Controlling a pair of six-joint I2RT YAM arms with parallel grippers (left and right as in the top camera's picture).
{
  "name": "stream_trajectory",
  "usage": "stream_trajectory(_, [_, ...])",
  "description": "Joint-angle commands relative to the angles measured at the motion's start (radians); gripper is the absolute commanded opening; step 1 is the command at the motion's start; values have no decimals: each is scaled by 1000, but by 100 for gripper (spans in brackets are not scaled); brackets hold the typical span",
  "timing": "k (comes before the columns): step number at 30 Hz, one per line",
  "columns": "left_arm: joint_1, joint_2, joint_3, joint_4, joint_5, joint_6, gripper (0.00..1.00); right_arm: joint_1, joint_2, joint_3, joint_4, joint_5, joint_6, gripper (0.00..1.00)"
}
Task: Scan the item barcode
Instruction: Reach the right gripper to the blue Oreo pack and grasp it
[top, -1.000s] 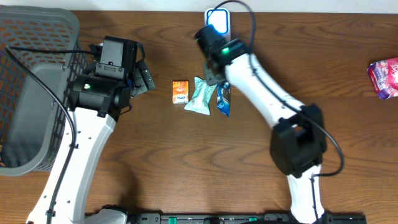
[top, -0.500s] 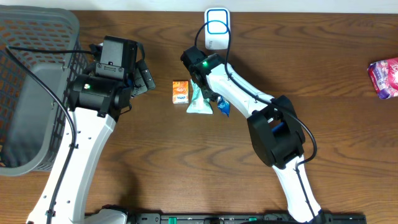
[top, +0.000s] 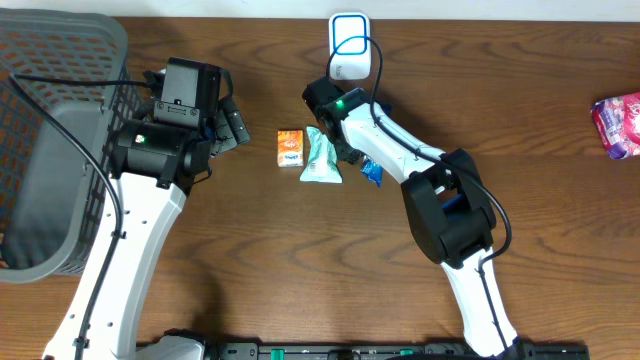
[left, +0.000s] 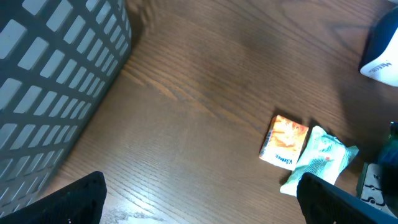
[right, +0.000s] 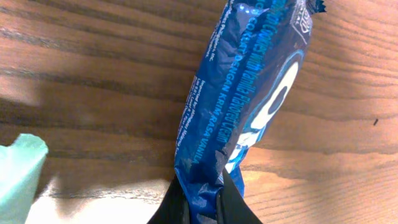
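A blue snack packet (right: 249, 106) lies on the wooden table, and my right gripper (right: 202, 202) is shut on its near end, with the wrapper pinched between both black fingers. From overhead, the blue packet (top: 371, 172) sticks out just right of the right gripper (top: 352, 155). The white barcode scanner (top: 348, 45) with a blue ring stands at the table's back edge. My left gripper (top: 228, 125) hovers open left of the items, and in its wrist view the left gripper (left: 200, 202) holds nothing.
A mint-green packet (top: 321, 157) and a small orange box (top: 290, 147) lie beside the blue packet. A grey mesh basket (top: 50, 140) fills the left side. A pink packet (top: 617, 125) sits at the far right edge.
My right arm swung down from beside the scanner to the items and its jaws closed on the blue packet, which shifted slightly right. The left arm stayed still.
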Motion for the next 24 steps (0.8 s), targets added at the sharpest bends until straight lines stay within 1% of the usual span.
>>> stream_trajectory(1, [3, 3, 1, -3, -2, -1, 98, -20, -23, 40, -32, -43, 6, 1])
stream_trajectory(3, [3, 3, 1, -3, -2, -1, 98, -43, -50, 77, -47, -160, -3, 1])
stream_trajectory(6, [3, 3, 1, -3, -2, -1, 98, -99, -91, 109, -49, -407, -72, 1])
stream_trajectory(9, [3, 3, 1, -3, -2, -1, 98, -181, -111, 113, -46, -692, -134, 1])
stream_trajectory(13, [3, 3, 1, -3, -2, -1, 98, -323, -101, 89, -55, -1139, -226, 1])
stream_trajectory(15, [3, 3, 1, -3, -2, -1, 98, -386, -91, 57, -52, -1295, -258, 1])
stream_trajectory(19, [3, 3, 1, -3, -2, -1, 98, -495, -77, -43, -14, -1432, -272, 1])
stream_trajectory(22, [3, 3, 1, -3, -2, -1, 98, -563, -77, -129, 28, -1448, -271, 1])
stream_trajectory(24, [3, 3, 1, -3, -2, -1, 98, -610, -77, -168, 36, -1416, -272, 1])
